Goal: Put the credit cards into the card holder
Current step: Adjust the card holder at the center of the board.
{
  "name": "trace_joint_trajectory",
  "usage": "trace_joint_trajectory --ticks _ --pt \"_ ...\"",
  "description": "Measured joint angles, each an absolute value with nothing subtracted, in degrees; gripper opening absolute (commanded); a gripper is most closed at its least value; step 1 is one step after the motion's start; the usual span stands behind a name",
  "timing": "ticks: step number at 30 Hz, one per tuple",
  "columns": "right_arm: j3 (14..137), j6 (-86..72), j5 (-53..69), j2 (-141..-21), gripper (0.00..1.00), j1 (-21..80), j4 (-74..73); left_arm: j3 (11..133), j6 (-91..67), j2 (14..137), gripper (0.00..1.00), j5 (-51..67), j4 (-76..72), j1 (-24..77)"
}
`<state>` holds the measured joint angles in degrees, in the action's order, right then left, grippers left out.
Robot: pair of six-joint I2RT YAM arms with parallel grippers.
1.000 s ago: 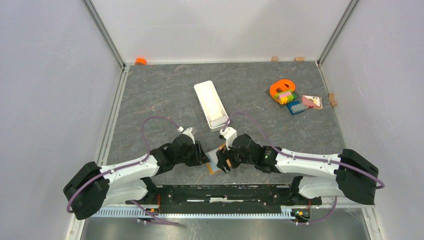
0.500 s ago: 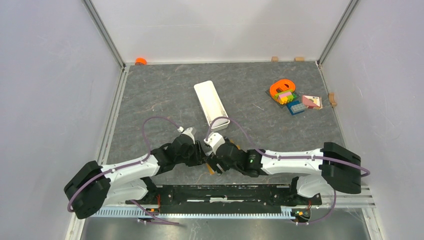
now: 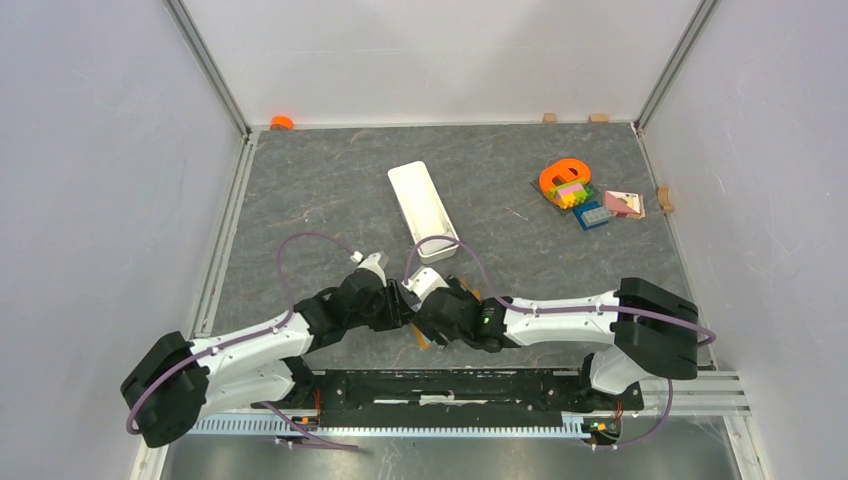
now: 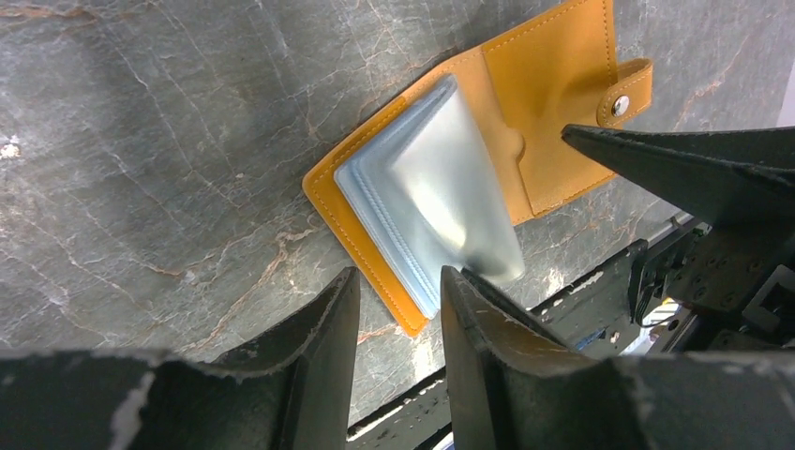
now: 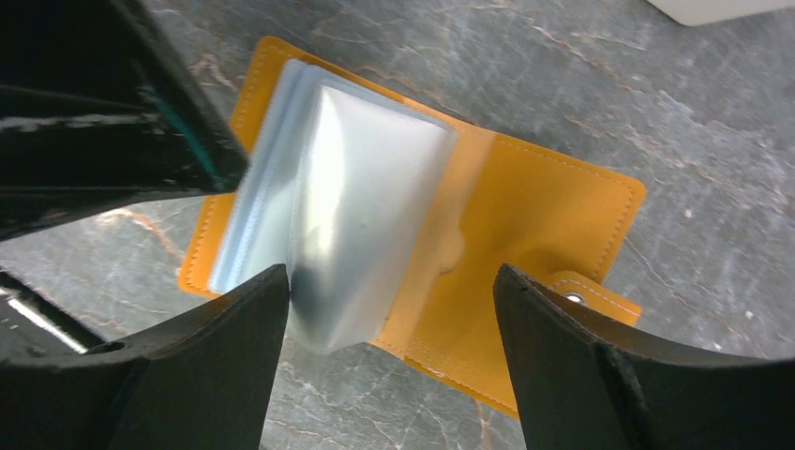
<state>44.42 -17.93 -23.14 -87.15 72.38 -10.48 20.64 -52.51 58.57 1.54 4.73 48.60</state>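
Tabletop (image 3: 330, 190) of grey veined stone takes up most of what we see from above. Both arms reach inward over its near edge and meet nose to nose just in front of their bases. Beyond them lies a long white tray (image 3: 401, 205), set at an angle, its near end close to the wrists. Whether anything lies in it we cannot tell. Well off to the right sits a cluster of coloured bricks (image 3: 566, 182).

Under the two wrists the card holder (image 4: 553, 103) lies open and flat on the table. From above only an orange sliver of it shows. Its pale plastic sleeves (image 4: 441, 197) stand fanned up from the spine. They look cloudy, and we cannot say if any holds a card.

The right gripper (image 5: 389, 281) hangs over the card holder with its fingers spread wide. The fanned sleeves sit in the gap, one finger just beside them, and nothing is clamped. The left gripper (image 4: 398, 281) is parted only narrowly over the holder's near corner. One finger is close to the raised tip of the sleeves, and it grips nothing that we can see. The snap tab (image 5: 591, 295) sticks out from the holder's far flap, near the right gripper's other finger.
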Motion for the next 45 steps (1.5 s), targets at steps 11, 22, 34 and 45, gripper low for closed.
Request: trace_joint_trajectory --ticks 11,22,34,45 --pt "46.92 -24.01 -37.56 -87.48 0.83 71.90 -19.94 20.64 -52.51 57.23 0.45 -0.03 7.22 48.45" --pt "45.91 -25.19 -40.21 -85.27 0.83 66.48 -21.93 20.64 -52.51 56.84 0.45 -0.03 7.64 48.36" --pt "45.50 -20.40 -36.45 -84.64 0.83 59.05 -15.14 20.64 -52.51 57.04 0.45 0.08 7.55 48.23" --pt "45.34 -15.35 -21.80 -88.53 0.71 49.23 -6.26 20.64 -52.51 57.60 0.45 0.58 7.16 48.23"
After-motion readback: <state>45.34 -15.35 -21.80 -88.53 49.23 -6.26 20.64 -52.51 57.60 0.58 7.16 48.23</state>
